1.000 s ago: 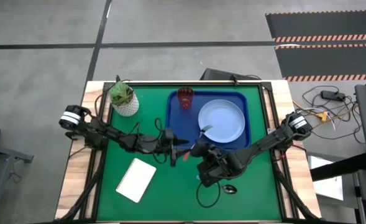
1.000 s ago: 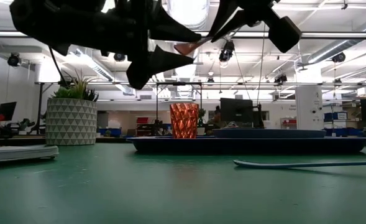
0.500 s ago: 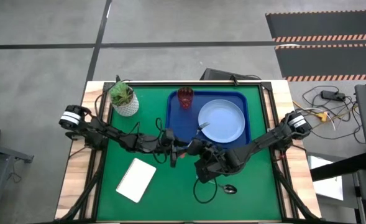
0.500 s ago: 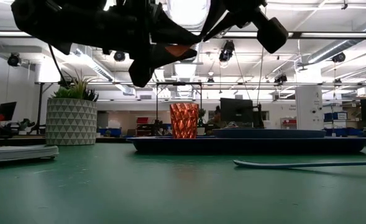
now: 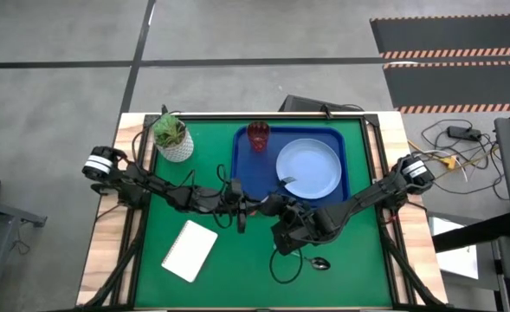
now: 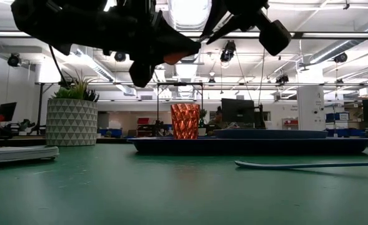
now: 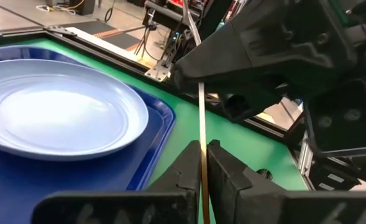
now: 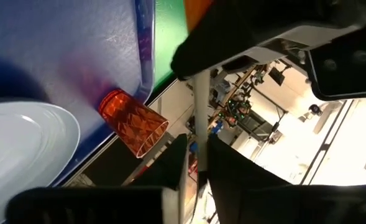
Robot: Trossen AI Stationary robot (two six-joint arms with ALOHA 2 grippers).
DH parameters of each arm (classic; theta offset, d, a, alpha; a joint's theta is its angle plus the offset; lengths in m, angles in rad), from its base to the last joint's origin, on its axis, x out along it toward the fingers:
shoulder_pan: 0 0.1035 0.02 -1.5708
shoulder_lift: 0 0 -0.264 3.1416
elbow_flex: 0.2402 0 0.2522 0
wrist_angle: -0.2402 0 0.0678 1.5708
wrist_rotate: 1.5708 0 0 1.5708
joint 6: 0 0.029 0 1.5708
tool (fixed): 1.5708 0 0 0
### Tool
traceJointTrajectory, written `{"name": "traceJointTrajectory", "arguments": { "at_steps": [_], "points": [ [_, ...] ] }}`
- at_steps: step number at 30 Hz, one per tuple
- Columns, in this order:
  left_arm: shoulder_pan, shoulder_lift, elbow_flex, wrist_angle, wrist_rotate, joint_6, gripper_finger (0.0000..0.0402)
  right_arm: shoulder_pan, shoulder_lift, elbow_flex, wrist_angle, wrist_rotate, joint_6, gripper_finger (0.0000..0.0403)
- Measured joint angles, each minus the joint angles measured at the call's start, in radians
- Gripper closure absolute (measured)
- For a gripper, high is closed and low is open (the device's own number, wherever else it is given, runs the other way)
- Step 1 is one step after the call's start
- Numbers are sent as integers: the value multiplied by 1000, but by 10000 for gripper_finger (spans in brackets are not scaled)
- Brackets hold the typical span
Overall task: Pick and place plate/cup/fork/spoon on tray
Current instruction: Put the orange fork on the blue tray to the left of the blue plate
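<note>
Fork [image 7: 202,118]: we see it held in mid-air above the counter, over the tray's edge.
Left jaws [image 7: 202,163]: clamped shut on the fork's shaft.
Right jaws [image 8: 196,152]: narrow around the same shaft — whether gripping, we cannot tell.
Plate [image 5: 308,168], cup [image 5: 258,136]: on the tray.
Spoon [image 5: 311,261]: on the green mat.

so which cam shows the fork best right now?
Left wrist view: the fork's metal shank runs between the left gripper and right gripper. Right wrist view shows shank plus orange handle. High view shows tines over the plate. Low view shows only a bit of orange.
</note>
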Motion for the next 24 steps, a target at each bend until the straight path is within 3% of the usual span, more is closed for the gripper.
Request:
{"name": "traceJointTrajectory", "arguments": {
  "at_steps": [10,16,20,24],
  "points": [
    [0,0,-1,8,-17,18,401,0,0,-1,25,-1,20,290],
    [5,0,-63,146,-71,18,401,12,-5,-1,26,131,37,289],
    [14,0,-121,268,-111,17,401,24,-35,-1,28,139,154,293],
    [17,0,-163,381,-132,60,401,29,-78,-1,31,123,399,300]
  ]
}}
